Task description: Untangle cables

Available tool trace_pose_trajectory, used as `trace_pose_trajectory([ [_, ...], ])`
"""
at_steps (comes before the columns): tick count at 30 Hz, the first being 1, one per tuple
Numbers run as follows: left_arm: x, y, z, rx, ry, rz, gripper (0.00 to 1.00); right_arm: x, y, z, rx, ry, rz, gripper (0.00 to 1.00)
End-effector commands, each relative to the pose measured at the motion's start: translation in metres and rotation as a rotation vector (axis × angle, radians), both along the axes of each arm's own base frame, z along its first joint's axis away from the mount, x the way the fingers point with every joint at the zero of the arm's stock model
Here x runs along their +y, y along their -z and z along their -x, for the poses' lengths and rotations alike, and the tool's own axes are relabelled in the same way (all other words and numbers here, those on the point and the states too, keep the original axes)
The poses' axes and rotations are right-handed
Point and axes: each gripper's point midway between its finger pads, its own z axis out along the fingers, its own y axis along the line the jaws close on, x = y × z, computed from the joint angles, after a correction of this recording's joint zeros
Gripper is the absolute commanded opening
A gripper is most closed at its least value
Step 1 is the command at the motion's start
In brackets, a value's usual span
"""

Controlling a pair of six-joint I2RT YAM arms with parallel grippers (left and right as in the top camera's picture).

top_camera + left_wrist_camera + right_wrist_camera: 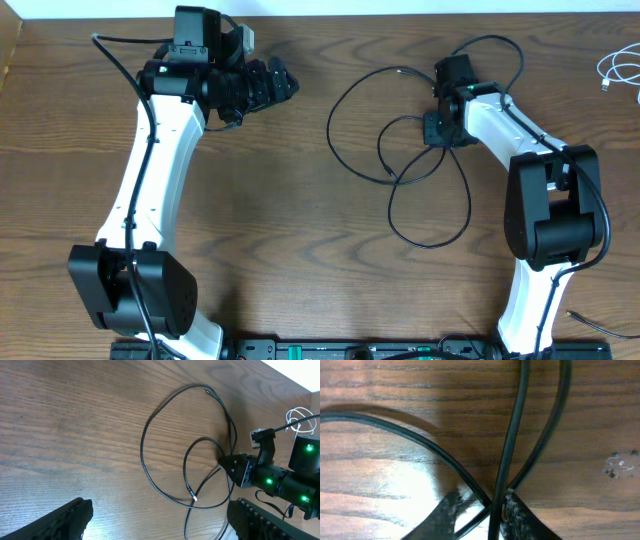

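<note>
Thin black cables (352, 168) lie in overlapping loops at the table's middle right, with one plug end (193, 496) inside the loops. My right gripper (437, 128) is down on their right side. In the right wrist view its jaws (480, 510) have narrowed around a crossing of black strands (512, 445). The right finger (517, 517) touches a strand and a slim gap shows beside the left finger (445, 517). A white cable (620, 70) lies coiled at the far right edge. My left gripper (285, 85) hovers wide open at the upper left, away from the cables, holding nothing.
The wooden table (280, 230) ends just behind both arms. Thick black robot cables run along the left arm (150, 180) and the right arm (555, 200). Both arm bases stand at the front edge.
</note>
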Motion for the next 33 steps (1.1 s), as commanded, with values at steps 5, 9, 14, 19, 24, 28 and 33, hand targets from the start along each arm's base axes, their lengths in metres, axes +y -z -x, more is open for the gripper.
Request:
trace_pose_trajectory([
  [5,0.003,-0.002,0.002,-0.007,-0.006,-0.012,0.91,-0.007,0.030,0.020,0.056,0.009,0.032,0.01],
  [9,0.003,-0.002,0.002,-0.007,-0.006,-0.012,0.91,-0.008,0.022,0.014,0.032,0.013,0.027,0.01],
  [14,0.003,-0.002,0.002,-0.007,-0.006,-0.012,0.91,-0.005,-0.038,-0.015,-0.077,0.007,-0.008,0.01],
  [19,0.003,-0.002,0.002,-0.007,-0.006,-0.012,0.91,-0.007,-0.142,-0.047,-0.269,-0.023,-0.047,0.01],
  [24,0.003,-0.002,0.002,-0.007,-0.006,-0.012,0.91,-0.040,-0.243,-0.065,-0.477,0.016,-0.042,0.01],
  [28,0.003,-0.002,0.002,-0.007,-0.006,-0.012,0.91,-0.092,-0.304,-0.069,-0.617,0.099,-0.012,0.01],
  [33,0.003,-0.002,0.002,-0.007,-0.006,-0.012,0.91,-0.167,-0.346,-0.067,-0.728,0.234,0.034,0.01],
])
